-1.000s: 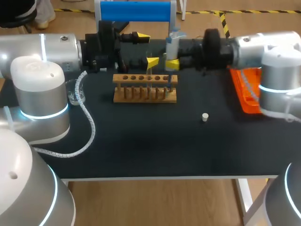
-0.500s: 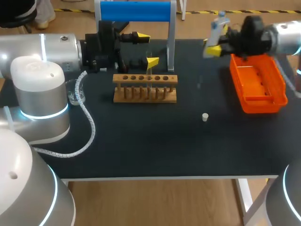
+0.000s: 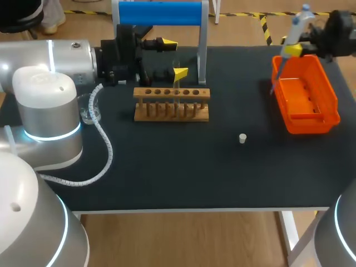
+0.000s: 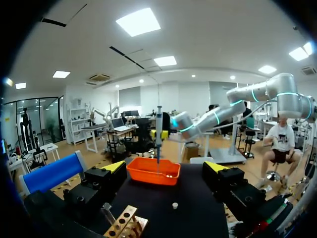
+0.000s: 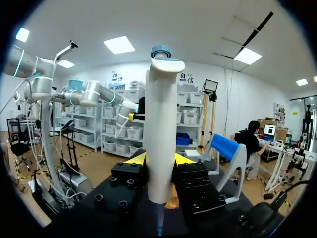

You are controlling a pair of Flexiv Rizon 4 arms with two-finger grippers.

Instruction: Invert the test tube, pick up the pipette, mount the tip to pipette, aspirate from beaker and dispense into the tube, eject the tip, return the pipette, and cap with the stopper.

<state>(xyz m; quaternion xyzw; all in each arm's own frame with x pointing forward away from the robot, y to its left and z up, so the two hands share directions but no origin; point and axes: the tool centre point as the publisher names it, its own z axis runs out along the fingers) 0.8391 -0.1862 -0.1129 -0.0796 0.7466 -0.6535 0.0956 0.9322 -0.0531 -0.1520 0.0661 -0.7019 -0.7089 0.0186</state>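
Carrying the pipette (image 3: 293, 30), clamped in the right gripper (image 3: 293, 50), from the rack (image 3: 171, 105) to above the orange bin (image 3: 332, 105) at far right, probably for ejecting the tip (image 5: 158, 218); keeping the left gripper (image 3: 173, 57) apart.

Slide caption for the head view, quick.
Right gripper holds the pipette above the orange tray; stopper lies on the table.
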